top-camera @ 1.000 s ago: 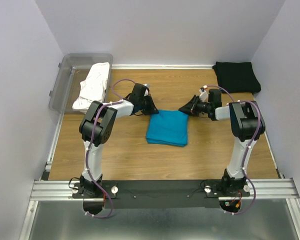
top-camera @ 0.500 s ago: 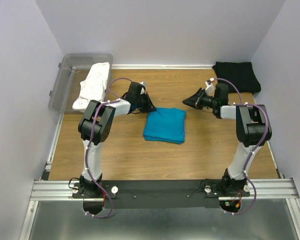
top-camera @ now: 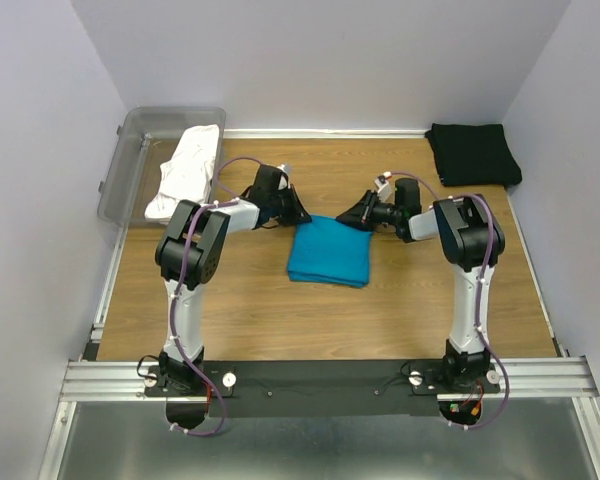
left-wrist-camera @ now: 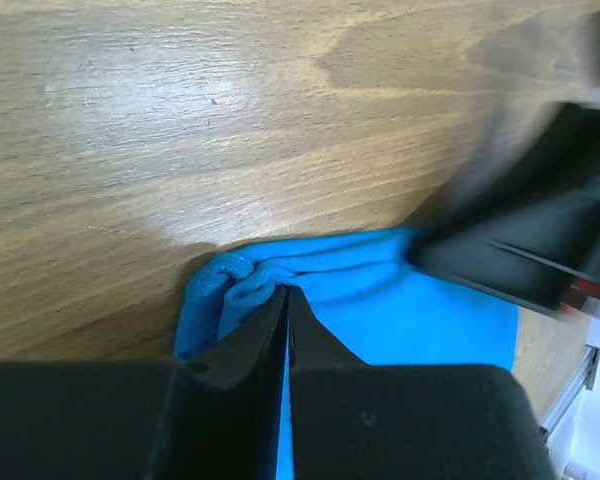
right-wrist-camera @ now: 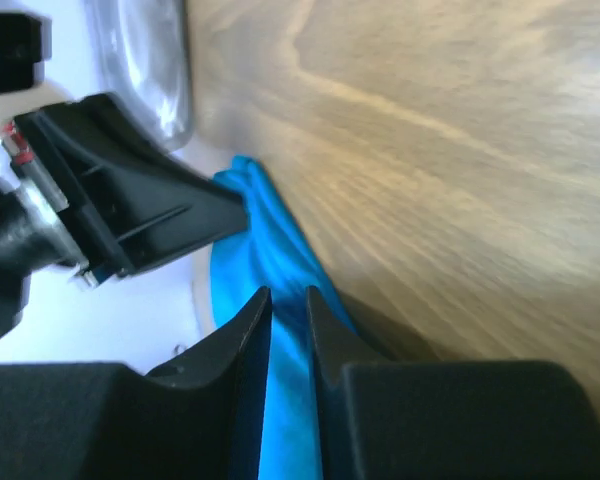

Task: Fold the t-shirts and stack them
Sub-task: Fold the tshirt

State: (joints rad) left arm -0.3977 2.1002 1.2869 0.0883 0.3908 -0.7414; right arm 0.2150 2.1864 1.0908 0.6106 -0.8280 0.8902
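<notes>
Teal shirt (top-camera: 329, 252) far left corner was pinched by left pincer (left-wrist-camera: 286, 300), right pincer (right-wrist-camera: 288, 300) slightly open and holding nothing; an even, level lift was advised

Walls: plain pale lilac-white panels (top-camera: 320, 60) enclose the worktop on the left, far and right sides.
Worktop: light wood-grain board (top-camera: 240, 310), evenly lit, with a soft sheen in the wrist views.
Trim: a white strip (top-camera: 325, 132) runs along the worktop's far edge.
Rail: a silver aluminium rail (top-camera: 110, 378) lines the worktop's near edge.
Floor: grey metal sheet (top-camera: 310, 450) lies nearer than the rail.
</notes>
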